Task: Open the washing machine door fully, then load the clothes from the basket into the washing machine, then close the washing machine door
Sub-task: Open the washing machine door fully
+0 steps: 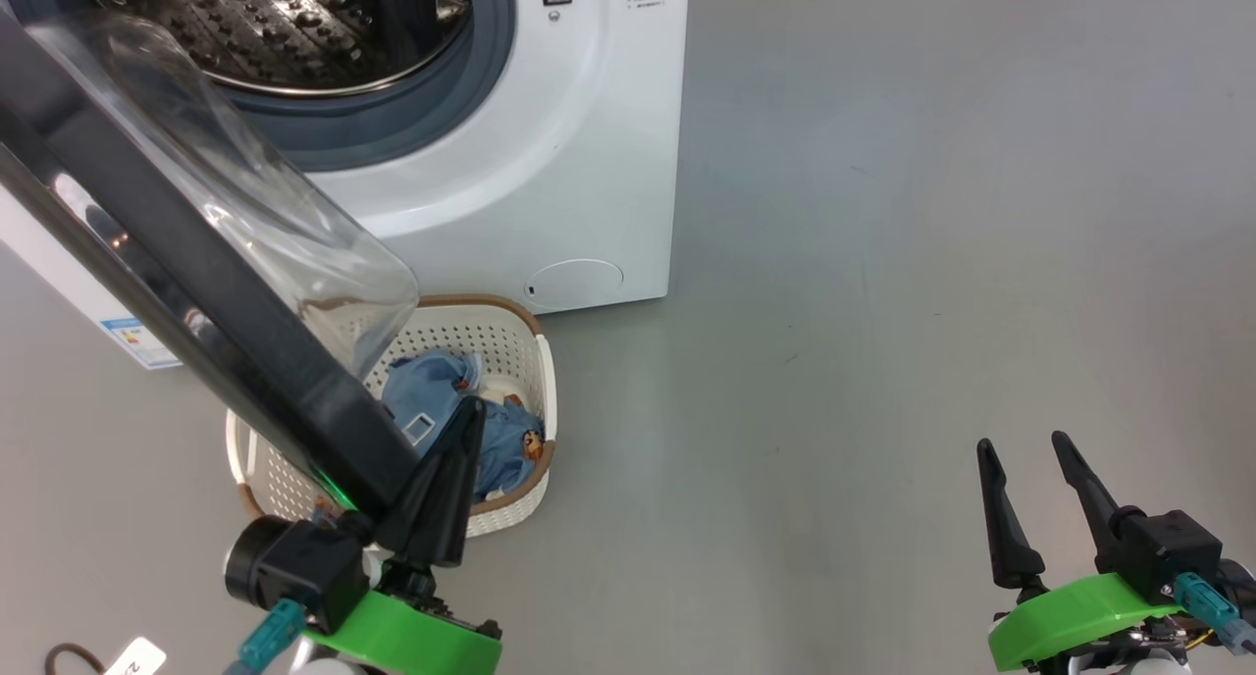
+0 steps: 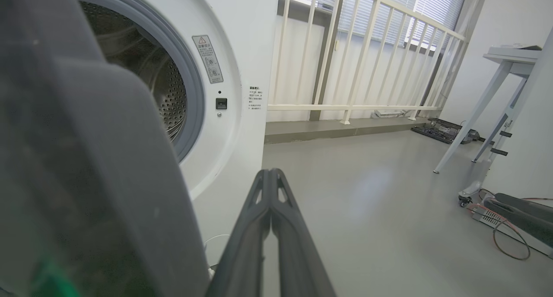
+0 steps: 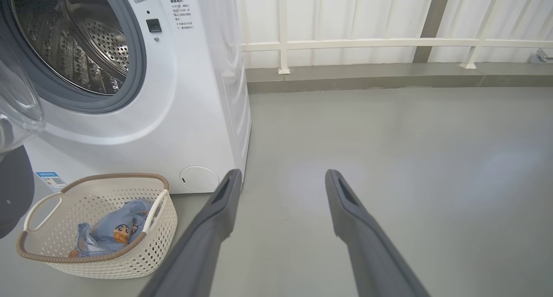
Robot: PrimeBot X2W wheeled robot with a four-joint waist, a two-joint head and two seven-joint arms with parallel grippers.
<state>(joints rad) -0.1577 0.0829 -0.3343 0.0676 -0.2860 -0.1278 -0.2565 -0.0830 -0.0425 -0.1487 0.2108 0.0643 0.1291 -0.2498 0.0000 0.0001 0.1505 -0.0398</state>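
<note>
Closest to the lens, the washing machine door (image 1: 196, 302) cuts across the head view as a broad black rim with its glass bowl bulging toward the drum. It is swung well out from the opening. Behind it the washing machine (image 1: 579, 116) shows its steel drum and grey gasket uncovered.

On the floor just in front of the machine sits the basket (image 1: 505, 513), partly hidden under the door's lower edge, with the clothes (image 1: 505, 440) bunched in its bottom. Nothing has been loaded, so I'd say the first step, getting the door fully open, is the one in hand or only just done.

Left gripper (image 1: 474, 407) is held low at the free end of the door's rim, fingers pressed together on nothing and pointing over the basket. Whether it actually touches the rim I cannot tell.

Right gripper (image 1: 1021, 441) hangs well off to the side above bare floor, fingers spread apart and empty, aimed past the machine's corner.

Next, I'd guess, the door needs a last push wide so it clears the basket. Then a gripper with parted fingers must drop onto the fabric.
</note>
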